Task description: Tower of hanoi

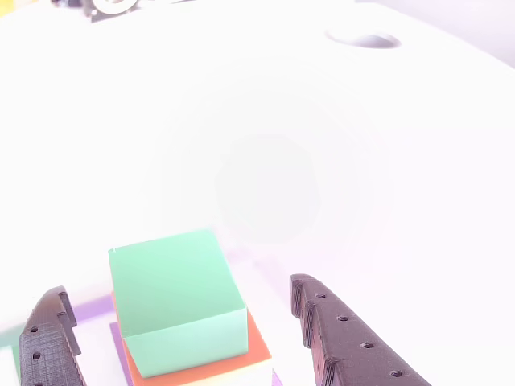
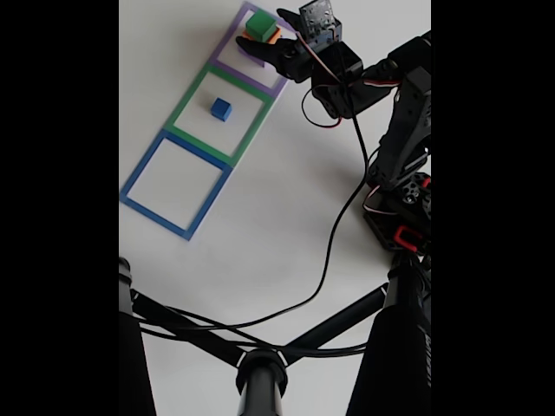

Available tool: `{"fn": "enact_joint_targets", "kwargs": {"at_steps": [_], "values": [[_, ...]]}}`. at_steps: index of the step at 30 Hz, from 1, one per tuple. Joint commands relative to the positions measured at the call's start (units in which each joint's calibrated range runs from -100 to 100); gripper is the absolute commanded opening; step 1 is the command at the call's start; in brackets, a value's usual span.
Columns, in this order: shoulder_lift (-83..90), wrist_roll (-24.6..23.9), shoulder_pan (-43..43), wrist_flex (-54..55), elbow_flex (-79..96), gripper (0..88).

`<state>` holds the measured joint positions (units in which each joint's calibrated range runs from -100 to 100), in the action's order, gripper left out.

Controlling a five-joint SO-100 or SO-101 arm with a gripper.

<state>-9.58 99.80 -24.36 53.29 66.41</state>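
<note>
Straddling a three-cube stack, the claw (image 1: 181,326) stands with its fingers apart, one on each side, touching no cube. Green cube (image 1: 173,293) sits on the orange cube (image 1: 256,347) inside the purple outline (image 2: 227,62) at the far end of the white desk (image 2: 260,225) in the fixed view. Blue cube (image 2: 221,108) lies alone inside the green outline (image 2: 186,113). Blue outline (image 2: 139,178), nearest, holds nothing.
</note>
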Motion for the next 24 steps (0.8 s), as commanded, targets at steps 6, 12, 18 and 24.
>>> {"fn": "enact_joint_targets", "kwargs": {"at_steps": [6,12,18,24], "values": [[-0.07,0.2,2.02,1.93,-1.86,26.0],[-0.55,0.2,2.4,2.58,-2.04,22.5],[-0.55,0.2,2.5,2.74,-2.13,18.7],[-0.55,0.2,2.69,2.74,-2.22,12.4]]}}
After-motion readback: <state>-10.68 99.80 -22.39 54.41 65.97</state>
